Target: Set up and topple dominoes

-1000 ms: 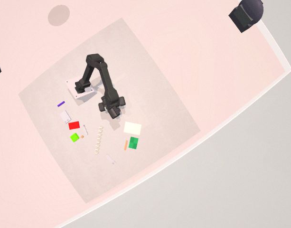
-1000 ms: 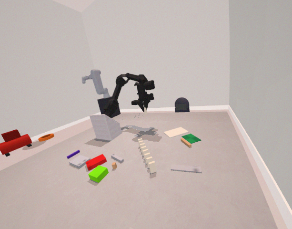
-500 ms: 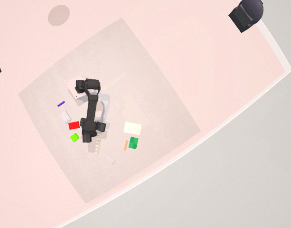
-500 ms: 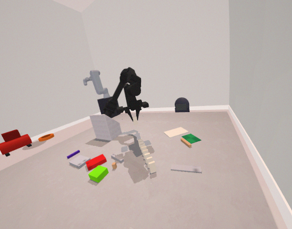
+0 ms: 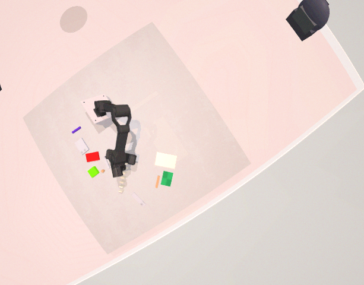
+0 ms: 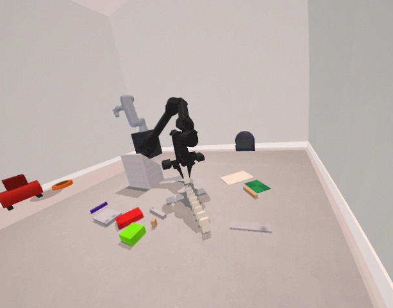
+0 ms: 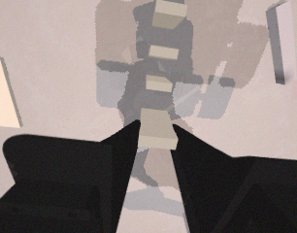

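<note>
My pincer (image 5: 124,168) (image 6: 186,175) (image 7: 154,126) is pinching a cream domino (image 6: 186,177) (image 7: 158,128) between its two fingertips, keeping it roughly upright at the end of the row nearer my base. I can't tell whether its foot touches the floor. Just beyond it, the row of standing dominoes (image 5: 121,181) (image 6: 198,209) (image 7: 159,83) runs away from me, every one I can make out upright and spaced apart from its neighbour.

Off to one side, near the row, a small grey bar (image 5: 107,162) (image 6: 158,212) (image 7: 286,44) lies flat. A little orange block (image 5: 103,171) (image 6: 153,222) sits farther out, then a lime green block (image 5: 93,171) (image 6: 132,233) and a red block (image 5: 92,157) (image 6: 129,217).

Across the row lie a long grey strip (image 5: 139,199) (image 6: 250,226), an orange bar (image 5: 157,181) (image 6: 250,191), a cream panel (image 5: 165,160) (image 6: 236,178) (image 7: 4,92) and, just beside the orange bar, a green panel (image 5: 167,178) (image 6: 257,185).

Past the red block I see a grey slab (image 5: 81,145) (image 6: 106,216), and beyond that a purple rod (image 5: 76,129) (image 6: 99,206). Well away, by the wall, stands a dark round-topped object (image 5: 313,13) (image 6: 244,140).
</note>
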Controlling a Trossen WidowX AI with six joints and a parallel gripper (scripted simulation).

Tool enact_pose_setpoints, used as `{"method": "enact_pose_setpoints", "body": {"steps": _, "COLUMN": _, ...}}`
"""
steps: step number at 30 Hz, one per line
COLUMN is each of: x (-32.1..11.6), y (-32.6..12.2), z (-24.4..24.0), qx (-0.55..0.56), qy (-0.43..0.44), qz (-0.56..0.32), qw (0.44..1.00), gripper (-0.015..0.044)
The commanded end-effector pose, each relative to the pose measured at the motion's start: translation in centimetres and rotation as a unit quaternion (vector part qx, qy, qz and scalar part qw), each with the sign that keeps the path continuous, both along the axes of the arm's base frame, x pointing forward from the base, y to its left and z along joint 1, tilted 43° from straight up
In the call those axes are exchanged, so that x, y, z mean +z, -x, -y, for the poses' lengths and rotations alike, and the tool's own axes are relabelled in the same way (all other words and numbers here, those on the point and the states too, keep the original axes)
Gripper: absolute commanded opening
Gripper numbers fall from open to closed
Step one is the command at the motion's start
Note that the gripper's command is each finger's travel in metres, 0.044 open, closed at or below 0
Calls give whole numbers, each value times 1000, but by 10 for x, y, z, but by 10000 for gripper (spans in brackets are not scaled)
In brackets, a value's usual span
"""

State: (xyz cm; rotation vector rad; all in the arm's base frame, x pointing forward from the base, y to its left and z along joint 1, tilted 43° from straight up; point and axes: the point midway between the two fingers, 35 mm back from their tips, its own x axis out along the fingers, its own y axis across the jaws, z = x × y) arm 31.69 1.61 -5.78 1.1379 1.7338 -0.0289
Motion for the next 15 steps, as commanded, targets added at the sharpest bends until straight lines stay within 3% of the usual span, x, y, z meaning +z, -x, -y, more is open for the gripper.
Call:
{"method": "enact_pose_setpoints", "body": {"steps": 1, "x": -15, "y": 2, "z": -16, "qx": -3, "qy": -3, "qz": -1, "qw": 1000, "gripper": 107}}
{"method": "enact_pose_setpoints", "body": {"steps": 15, "x": -37, "y": 9, "z": -40, "qx": -2, "qy": -7, "qz": -1, "qw": 1000, "gripper": 107}}
